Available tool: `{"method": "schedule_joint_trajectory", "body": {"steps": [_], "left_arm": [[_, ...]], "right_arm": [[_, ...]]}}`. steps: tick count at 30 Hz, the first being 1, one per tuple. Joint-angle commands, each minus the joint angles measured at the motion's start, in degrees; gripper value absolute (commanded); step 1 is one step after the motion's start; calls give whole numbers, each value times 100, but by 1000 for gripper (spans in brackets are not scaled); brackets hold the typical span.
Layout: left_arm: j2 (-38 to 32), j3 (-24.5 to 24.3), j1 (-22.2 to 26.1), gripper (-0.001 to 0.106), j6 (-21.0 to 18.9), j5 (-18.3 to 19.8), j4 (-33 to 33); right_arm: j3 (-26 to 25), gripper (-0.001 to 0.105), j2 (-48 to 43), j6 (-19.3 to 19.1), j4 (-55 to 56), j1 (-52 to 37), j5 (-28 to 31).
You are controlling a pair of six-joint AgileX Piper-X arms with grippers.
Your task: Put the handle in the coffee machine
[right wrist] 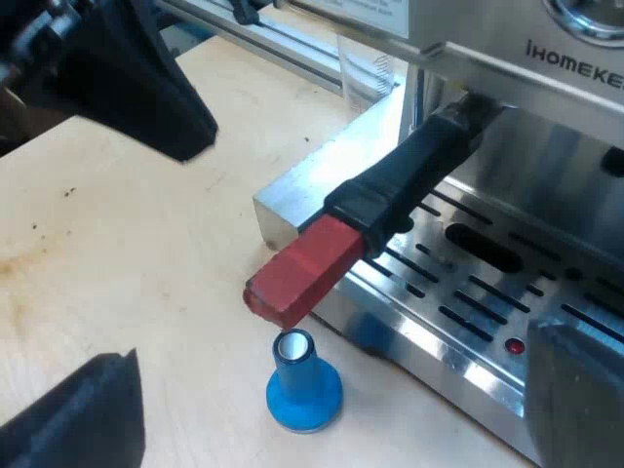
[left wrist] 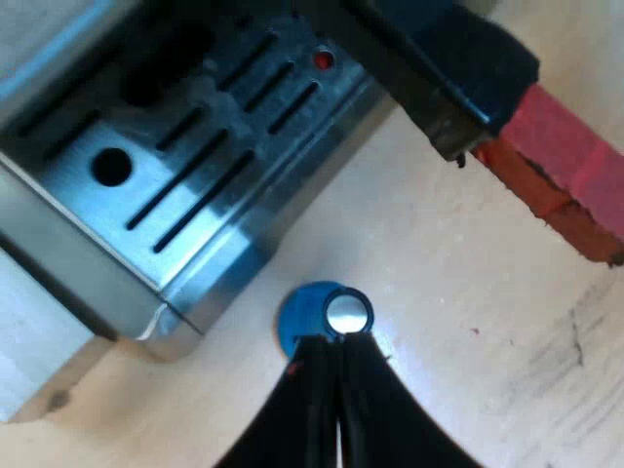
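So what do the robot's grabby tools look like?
Both are plain black, with no markings I can see. The left tool has two chunky, dull fingers that get narrower toward the tips. The right tool has two fingers that look like chunky, dull black wedges.

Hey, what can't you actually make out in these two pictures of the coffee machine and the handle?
1. Metal end of the handle: right wrist view, hidden under the head of the coffee machine; how firmly it is locked in, cannot tell.
2. Lower part of the measuring glass: right wrist view, hidden behind the machine; contents unclear.
3. End of the brand lettering: right wrist view, cut off by the picture's edge.
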Motion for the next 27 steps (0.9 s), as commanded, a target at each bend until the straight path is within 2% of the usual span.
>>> {"method": "schedule_joint_trajectory", "body": {"steps": [1,4,9,11,12,13,14,16,19,22,26,27], "left_arm": [[-189,-27,38,0,-110,-13,20],[-356,-27,37,0,-313,-63,20],[-543,-27,37,1,-312,-280,20],[-601,-27,37,7,-312,-320,20],[-625,-27,37,12,-312,-321,20],[-656,-27,37,25,-312,-321,20],[-664,-27,37,29,-323,-321,20],[-675,-27,37,49,-369,-362,20],[-675,-27,37,68,-368,-361,20],[-716,-37,37,75,-368,-361,52],[-793,-147,37,76,-392,-361,112],[-820,-224,37,76,-500,-361,122]], "right_arm": [[-84,79,-49,-60,-79,5,-53],[-84,79,-49,-60,-4,5,-6],[-84,79,-49,-60,18,5,-8],[-72,79,-49,-60,18,5,-8],[-72,79,-49,-60,18,5,-8],[-72,79,-49,-32,18,5,-8],[-72,79,-49,11,18,5,-8],[-72,79,-49,64,3,5,-8],[-85,79,-49,131,4,5,-8],[-147,79,-49,297,15,5,-8],[-326,79,-49,337,77,5,-8],[-415,79,-49,337,189,-70,-8]]}}
